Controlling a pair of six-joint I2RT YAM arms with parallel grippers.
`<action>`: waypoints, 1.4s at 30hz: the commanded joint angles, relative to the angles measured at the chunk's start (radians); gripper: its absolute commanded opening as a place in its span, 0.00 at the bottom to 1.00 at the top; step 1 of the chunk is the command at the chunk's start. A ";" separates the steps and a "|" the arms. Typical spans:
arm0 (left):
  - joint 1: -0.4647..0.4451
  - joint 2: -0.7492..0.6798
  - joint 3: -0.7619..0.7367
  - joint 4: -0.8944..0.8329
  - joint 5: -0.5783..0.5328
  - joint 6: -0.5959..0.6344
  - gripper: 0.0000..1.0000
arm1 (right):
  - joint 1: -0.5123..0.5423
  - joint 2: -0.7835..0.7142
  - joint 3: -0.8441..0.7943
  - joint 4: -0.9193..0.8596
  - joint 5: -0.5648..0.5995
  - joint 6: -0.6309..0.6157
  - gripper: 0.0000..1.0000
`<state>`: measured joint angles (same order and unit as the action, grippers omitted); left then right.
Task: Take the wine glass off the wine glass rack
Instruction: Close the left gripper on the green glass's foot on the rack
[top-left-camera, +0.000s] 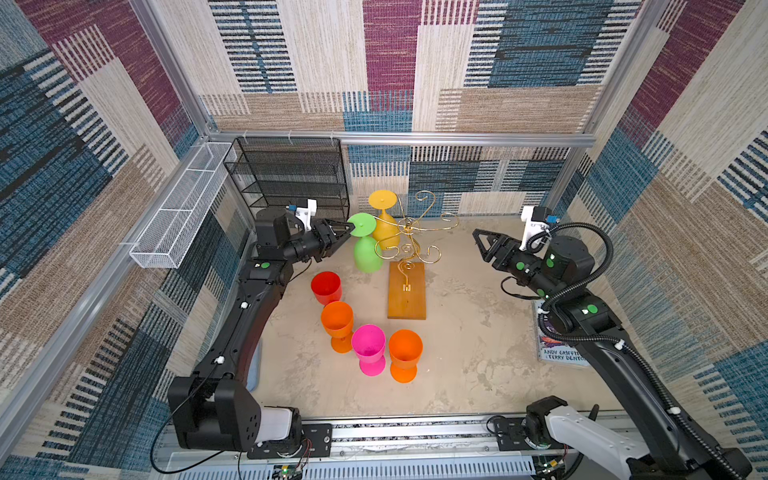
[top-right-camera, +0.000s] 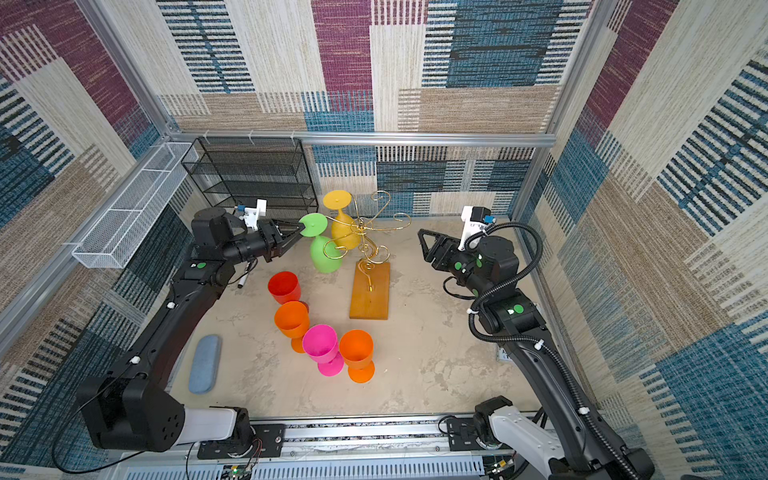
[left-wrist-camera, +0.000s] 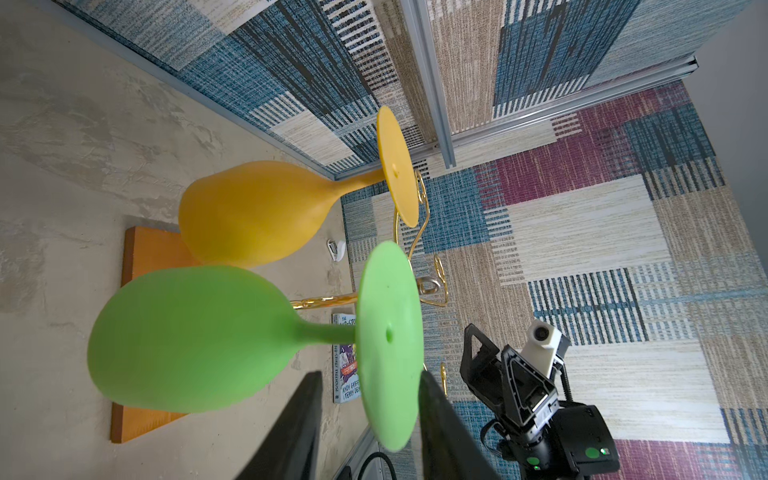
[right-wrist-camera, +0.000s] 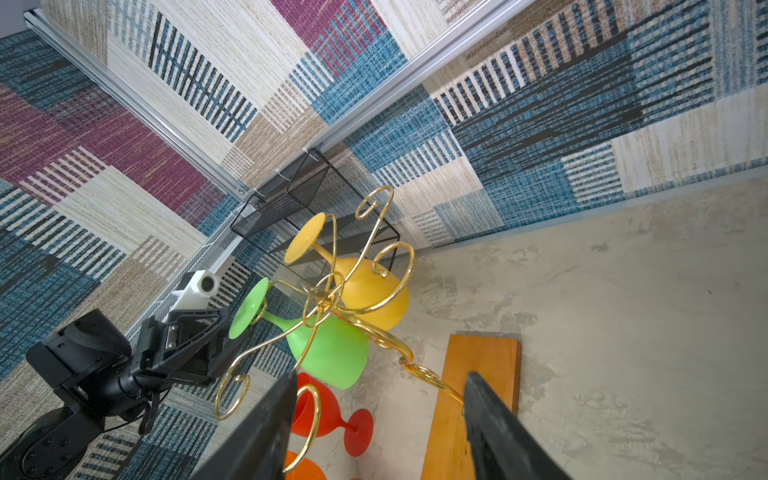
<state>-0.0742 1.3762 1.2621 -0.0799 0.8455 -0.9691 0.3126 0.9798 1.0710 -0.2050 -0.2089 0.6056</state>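
The wine glass rack (top-left-camera: 409, 226) is a gold wire tree on an orange-brown wooden base (top-left-camera: 407, 291), also seen in a top view (top-right-camera: 363, 232). Two wine glasses hang upside down from its left arms: a green one (top-left-camera: 368, 255) (top-right-camera: 326, 253) and, behind it, a yellow one (top-left-camera: 384, 235) (left-wrist-camera: 249, 212). My left gripper (top-left-camera: 351, 227) (left-wrist-camera: 370, 376) is open. Its jaws straddle the edge of the green glass's foot disc (left-wrist-camera: 388, 332), with a gap on one side. My right gripper (top-left-camera: 478, 237) (right-wrist-camera: 381, 376) hangs open and empty to the right of the rack.
Red (top-left-camera: 326, 286), orange (top-left-camera: 337, 322), pink (top-left-camera: 368, 347) and orange (top-left-camera: 405, 353) glasses stand upright front-left of the base. A black mesh shelf (top-left-camera: 291, 174) and a white wire basket (top-left-camera: 183, 208) sit at the back left. A book (top-left-camera: 561, 353) lies under the right arm, a blue case (top-right-camera: 205, 370) front left.
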 joint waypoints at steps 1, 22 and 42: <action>-0.006 0.009 0.011 0.048 0.022 0.018 0.38 | -0.002 -0.006 -0.003 0.039 -0.007 0.005 0.65; -0.009 -0.005 0.026 0.017 0.022 0.016 0.10 | -0.006 -0.012 -0.020 0.047 -0.015 0.014 0.65; -0.002 0.020 0.089 0.028 0.044 -0.036 0.00 | -0.019 -0.016 -0.025 0.055 -0.036 0.022 0.65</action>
<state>-0.0788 1.3895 1.3334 -0.0784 0.8711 -0.9947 0.2943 0.9676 1.0443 -0.1986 -0.2348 0.6250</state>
